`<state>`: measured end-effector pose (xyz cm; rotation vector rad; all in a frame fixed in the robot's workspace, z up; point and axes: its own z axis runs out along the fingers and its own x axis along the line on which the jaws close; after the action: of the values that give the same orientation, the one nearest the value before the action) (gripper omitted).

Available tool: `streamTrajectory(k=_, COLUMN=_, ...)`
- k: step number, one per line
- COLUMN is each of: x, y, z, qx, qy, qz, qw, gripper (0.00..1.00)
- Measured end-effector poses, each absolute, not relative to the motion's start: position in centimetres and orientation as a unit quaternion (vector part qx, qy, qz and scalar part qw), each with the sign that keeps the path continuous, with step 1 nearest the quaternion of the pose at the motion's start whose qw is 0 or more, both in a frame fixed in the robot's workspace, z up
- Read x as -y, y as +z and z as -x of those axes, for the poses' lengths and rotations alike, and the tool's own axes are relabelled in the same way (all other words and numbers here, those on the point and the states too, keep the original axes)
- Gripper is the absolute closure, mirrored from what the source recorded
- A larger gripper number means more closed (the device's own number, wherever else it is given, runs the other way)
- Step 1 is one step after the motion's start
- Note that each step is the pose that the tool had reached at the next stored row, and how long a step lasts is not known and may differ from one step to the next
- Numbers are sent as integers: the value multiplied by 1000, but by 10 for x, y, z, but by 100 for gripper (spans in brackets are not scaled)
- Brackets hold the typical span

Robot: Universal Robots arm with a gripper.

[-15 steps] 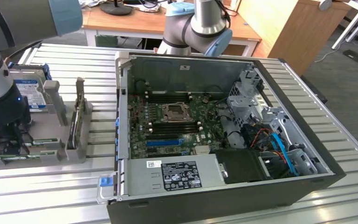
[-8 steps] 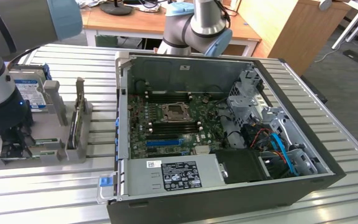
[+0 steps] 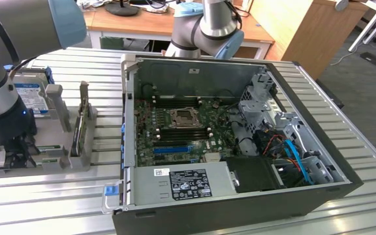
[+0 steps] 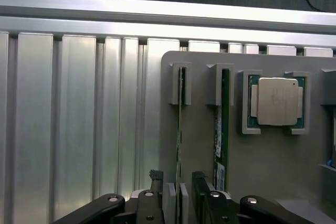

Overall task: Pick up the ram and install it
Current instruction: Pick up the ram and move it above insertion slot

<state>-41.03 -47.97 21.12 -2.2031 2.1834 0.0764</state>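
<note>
The gripper (image 4: 178,199) hung low over the gray holder (image 4: 273,161) on the tabletop (image 4: 79,119), jaws apart, astride one end of the ram (image 4: 179,129), which stood on edge in its slot beside a second stick (image 4: 221,129) and a processor (image 4: 276,100).

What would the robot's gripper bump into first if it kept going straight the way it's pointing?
Most likely the ram, standing on edge in the grey holder: its thin top edge seems to line up with the gap between the fingers of the open gripper. The depth is unclear.
</note>
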Motion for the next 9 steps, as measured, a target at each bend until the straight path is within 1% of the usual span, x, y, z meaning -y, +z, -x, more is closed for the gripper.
streamTrajectory(k=9, x=477, y=207, z=410, qx=-704, qy=23, qz=710, qw=18, gripper=64)
